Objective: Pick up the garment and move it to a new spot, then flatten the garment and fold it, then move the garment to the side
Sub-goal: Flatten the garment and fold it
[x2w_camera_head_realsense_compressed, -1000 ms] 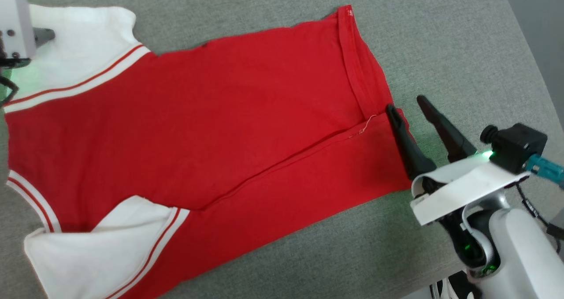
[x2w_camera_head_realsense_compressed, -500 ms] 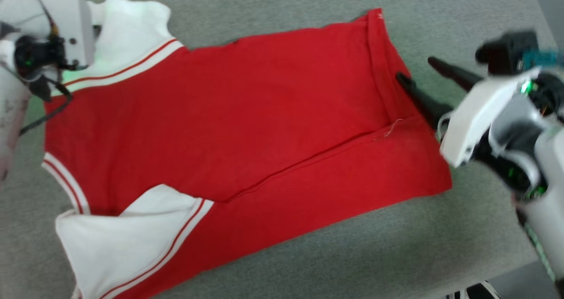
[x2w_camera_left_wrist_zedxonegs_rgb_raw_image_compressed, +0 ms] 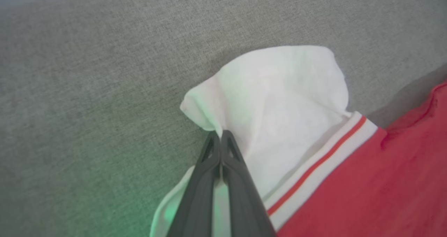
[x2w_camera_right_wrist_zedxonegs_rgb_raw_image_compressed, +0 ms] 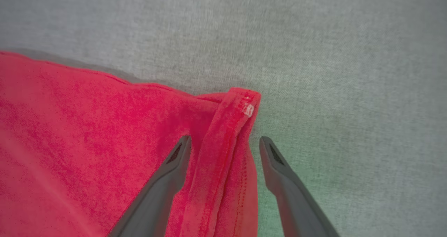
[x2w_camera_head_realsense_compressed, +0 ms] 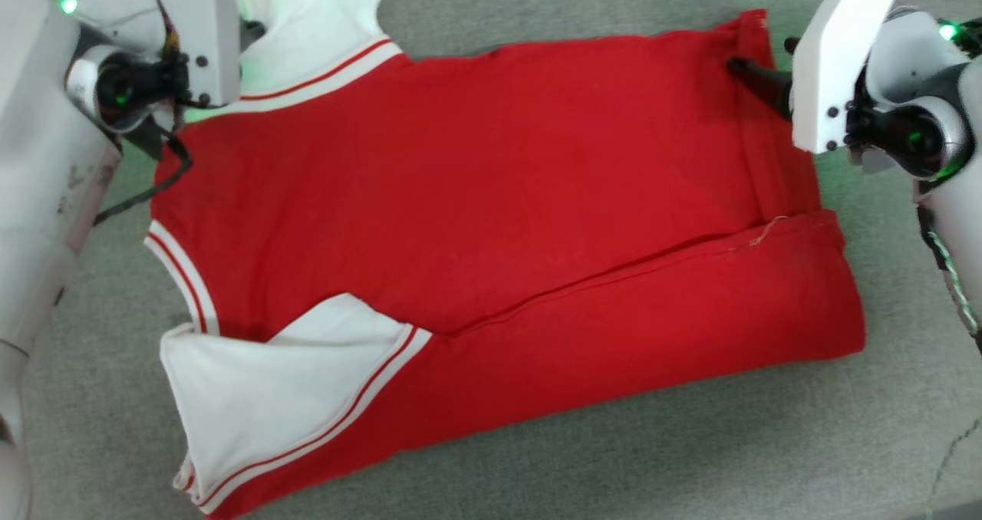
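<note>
The red garment point(x2w_camera_head_realsense_compressed: 491, 190) lies spread on the grey cloth surface point(x2w_camera_head_realsense_compressed: 537, 466), plain side up, so its lettering is hidden. Its near long edge is folded over, with a white sleeve point(x2w_camera_head_realsense_compressed: 268, 390) at the lower left. My left gripper point(x2w_camera_left_wrist_zedxonegs_rgb_raw_image_compressed: 220, 136) is shut on the edge of the far white sleeve point(x2w_camera_left_wrist_zedxonegs_rgb_raw_image_compressed: 279, 100). My right gripper point(x2w_camera_right_wrist_zedxonegs_rgb_raw_image_compressed: 225, 142) is open at the hem's far corner point(x2w_camera_right_wrist_zedxonegs_rgb_raw_image_compressed: 241, 104). One finger rests over the red cloth and the other over the grey surface. One dark finger point(x2w_camera_head_realsense_compressed: 756, 75) pokes out of the white wrist housing.
Grey cloth surface point(x2w_camera_right_wrist_zedxonegs_rgb_raw_image_compressed: 331, 55) stretches beyond the hem corner and past the far sleeve. My pale left forearm point(x2w_camera_head_realsense_compressed: 38, 182) stands along the picture's left edge. The right arm's cable point(x2w_camera_head_realsense_compressed: 951, 274) hangs at the right edge. The surface's edge shows at the lower right corner point(x2w_camera_head_realsense_compressed: 959, 505).
The head camera has shifted, so the whole picture slid right. My right gripper has moved along the hem from the fold seam to the far corner. The left gripper stays at the far sleeve.
</note>
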Robot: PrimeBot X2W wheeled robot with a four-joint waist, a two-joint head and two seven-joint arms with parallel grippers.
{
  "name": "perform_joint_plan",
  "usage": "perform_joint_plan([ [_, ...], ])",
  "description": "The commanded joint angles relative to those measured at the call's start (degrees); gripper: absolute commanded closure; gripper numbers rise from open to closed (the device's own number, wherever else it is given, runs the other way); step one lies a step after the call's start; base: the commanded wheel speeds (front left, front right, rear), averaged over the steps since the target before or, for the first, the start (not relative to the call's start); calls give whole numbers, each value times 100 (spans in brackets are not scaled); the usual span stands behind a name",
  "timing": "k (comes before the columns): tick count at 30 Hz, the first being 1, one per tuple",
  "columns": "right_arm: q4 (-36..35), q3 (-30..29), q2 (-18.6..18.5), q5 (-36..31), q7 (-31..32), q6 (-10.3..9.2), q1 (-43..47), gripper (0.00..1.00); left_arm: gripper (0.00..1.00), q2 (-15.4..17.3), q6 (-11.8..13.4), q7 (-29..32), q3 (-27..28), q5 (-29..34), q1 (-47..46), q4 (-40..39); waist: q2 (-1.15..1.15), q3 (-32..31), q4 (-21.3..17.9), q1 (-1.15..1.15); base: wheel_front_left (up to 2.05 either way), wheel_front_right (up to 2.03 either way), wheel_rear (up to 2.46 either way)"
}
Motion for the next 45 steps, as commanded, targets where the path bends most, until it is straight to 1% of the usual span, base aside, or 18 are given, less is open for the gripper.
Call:
perform_joint_plan([
  [1, 206, 95, 43, -72, -26, -5, -120, 0, 100, -22, -16, -27, -76, -64, -18, -40, 0, 99, 132, 0, 0, 0, 0],
  [5, 718, 346, 103, -191, -164, -5, -294, 0, 100, -68, -16, -93, -268, -191, -32, -191, 0, 152, 214, 0, 0, 0, 0],
  [7, 903, 472, 161, -132, -238, -5, -296, 0, 100, -90, -16, -134, -350, -273, -39, -258, 0, 162, 244, 0, 0, 0, 0],
  [8, 966, 506, 165, -74, -301, -4, -312, 28, 100, -96, -16, -154, -389, -316, -44, -287, 0, 160, 260, 0, 0, 0, 0],
  [9, 1018, 533, 160, -33, -373, -4, -326, 79, 100, -108, -16, -179, -425, -365, -48, -318, 0, 151, 278, 0, 0, 0, 0],
  [10, 1072, 560, 154, 5, -455, -4, -329, 100, 100, -116, -16, -218, -443, -428, -48, -351, 0, 131, 298, 0, 0, 0, 0],
  [13, 1180, 590, 78, 63, -882, -4, -357, 100, 100, -105, -16, -368, -502, -592, 9, -446, 0, -2, 371, 0, 0, 0, 0],
  [16, 1332, 631, 23, 79, -1361, -5, -321, 100, 100, -66, -16, -663, -531, -768, 82, -579, 0, -237, 447, 0, 0, 0, 0],
  [19, 1428, 777, 17, 199, -1628, -5, -180, 100, 100, -20, -16, -1155, -523, -904, 236, -740, 0, -535, 531, 0, 0, 0, 0],
  [23, 1349, 1016, -150, 420, -1914, -5, 114, 100, 100, 94, -16, -1602, -600, -1146, 508, -1151, 0, -953, 662, 0, 0, 0, 0],
  [28, 1029, 1345, -436, 614, -2151, -5, 562, 100, 100, 531, -16, -2082, -717, -1442, 1086, -2046, 0, -1366, 740, 0, 0, 0, 0],
  [32, 658, 1497, -731, 789, -2259, -5, 955, 100, 100, 997, -16, -2525, -785, -1604, 1647, -2833, 0, -1558, 805, 0, 0, 0, 0],
  [36, 248, 1546, -1049, 930, -2329, -5, 1406, 100, 100, 1449, -16, -3071, -792, -1749, 2324, -3563, 0, -1685, 850, 0, 0, 0, 0],
  [40, -74, 1472, -1340, 1032, -2377, -5, 1819, 100, 100, 1780, -13, -3663, -797, -1817, 3052, -4199, 0, -1756, 906, 0, 0, 0, 0],
  [43, -274, 1391, -1504, 1058, -2349, -5, 2128, 100, 100, 1955, 135, -4063, -832, -1770, 3528, -4600, 0, -1760, 953, 0, 0, 0, 0],
  [45, -409, 1329, -1624, 996, -2330, -5, 2299, 100, 100, 2063, 293, -4261, -869, -1723, 3808, -4792, 0, -1738, 985, 0, 0, 0, 0],
])
